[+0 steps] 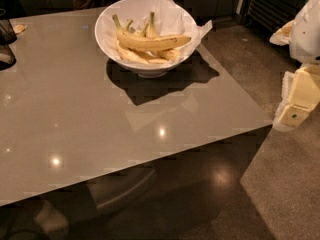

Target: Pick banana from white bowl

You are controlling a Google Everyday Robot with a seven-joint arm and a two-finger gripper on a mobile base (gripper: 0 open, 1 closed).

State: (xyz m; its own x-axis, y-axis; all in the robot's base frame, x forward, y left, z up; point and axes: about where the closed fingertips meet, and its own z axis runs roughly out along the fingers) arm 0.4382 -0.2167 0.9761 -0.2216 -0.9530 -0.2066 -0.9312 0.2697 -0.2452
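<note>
The white bowl (104,31) stands at the far side of the glossy grey table (90,114), lined with white paper that sticks out on its right. The banana (150,42), long, deep yellow and gently curved, lies across the top of the pile with its greenish stem pointing up left and its brownish tip to the right. Shorter, paler bananas (142,58) lie under and behind it. My gripper (299,98), cream coloured, hangs at the right edge of the view, off the table and well to the right of the bowl and lower in the view. It holds nothing that I can see.
The table's front edge runs from lower left up to its right corner (267,120). Dark objects (6,44) sit at the table's far left edge. A dark cabinet (270,6) stands at the back right. Carpeted floor (285,184) lies to the right.
</note>
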